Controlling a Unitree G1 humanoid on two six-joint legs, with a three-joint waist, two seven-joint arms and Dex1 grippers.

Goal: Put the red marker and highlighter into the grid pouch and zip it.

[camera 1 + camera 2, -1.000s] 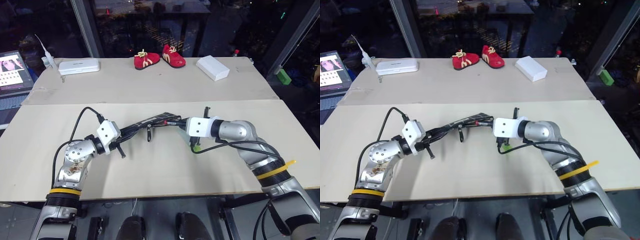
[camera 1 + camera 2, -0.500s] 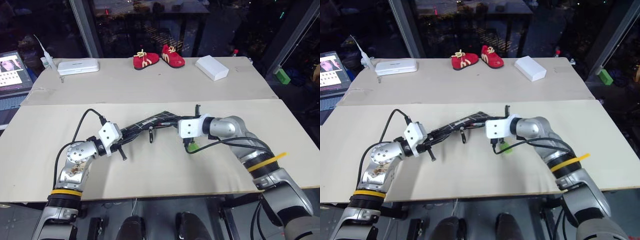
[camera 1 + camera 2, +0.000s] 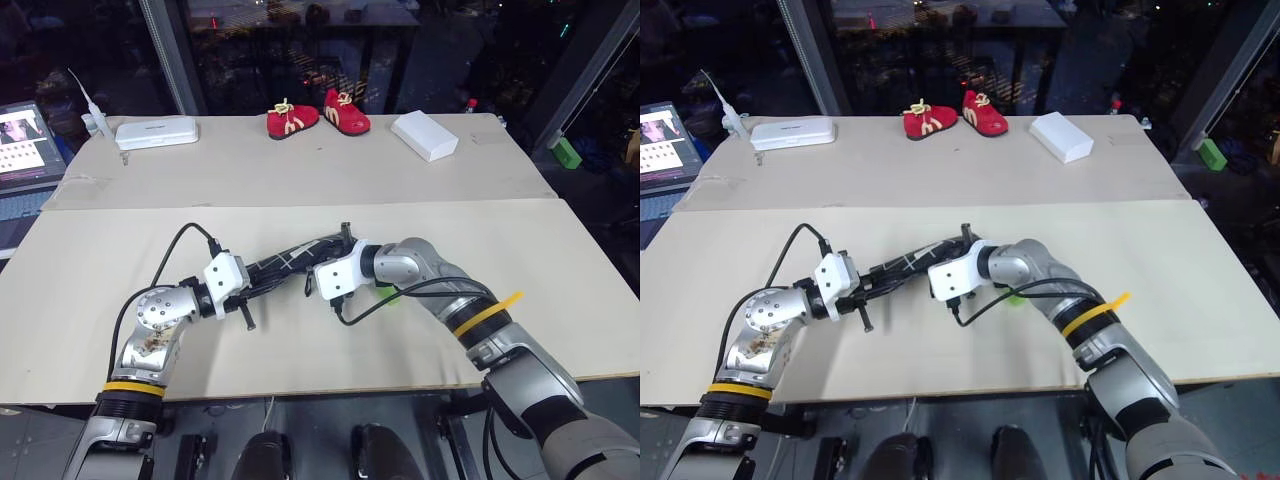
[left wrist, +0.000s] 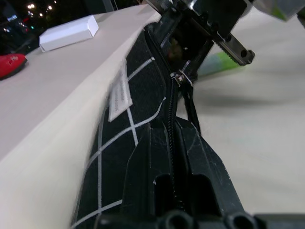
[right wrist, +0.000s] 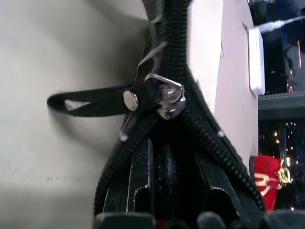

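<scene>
While the left gripper (image 3: 262,283) is clamped tight on one end of the flat black fabric grid pouch (image 3: 292,260) with white lines, the right gripper (image 3: 322,264) sits at the other end, its fingers set narrow along the toothed zipper by the shiny metal slider (image 5: 165,98); can't tell if it actually grips. The pouch hangs just above the pale matte tabletop (image 3: 300,340). A green-ended translucent highlighter (image 3: 389,294) lies on the table beside the right wrist.

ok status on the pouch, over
Left tool shut on grid pouch. Right tool at its open zipper, grip unclear. Highlighter on table, outside.
</scene>
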